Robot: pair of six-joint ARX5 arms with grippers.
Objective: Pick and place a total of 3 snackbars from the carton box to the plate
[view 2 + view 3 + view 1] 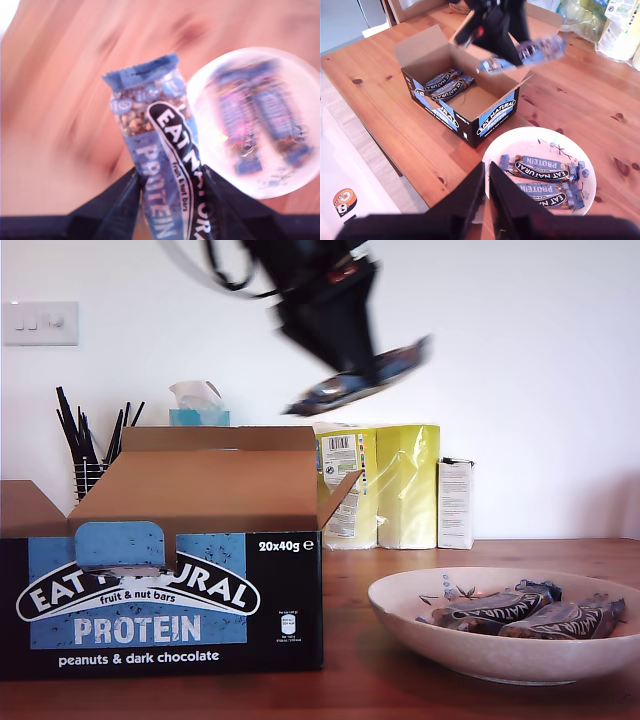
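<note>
My first gripper (pixel 352 375) clamps a blue-wrapped snackbar (pixel 365 380) high in the exterior view's upper centre (blurred), above the printed cardboard carton box (pixel 170 605). Two bars lie in the cream speckled plate (pixel 480 650). My second gripper (pixel 487 187) looks closed, empty.

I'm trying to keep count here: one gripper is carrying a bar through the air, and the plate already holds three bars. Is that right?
Not quite. The plate holds two snackbars, not three, as the second wrist view shows clearly. The rest stands: my first gripper is carrying a third bar through the air above the carton box.
</note>
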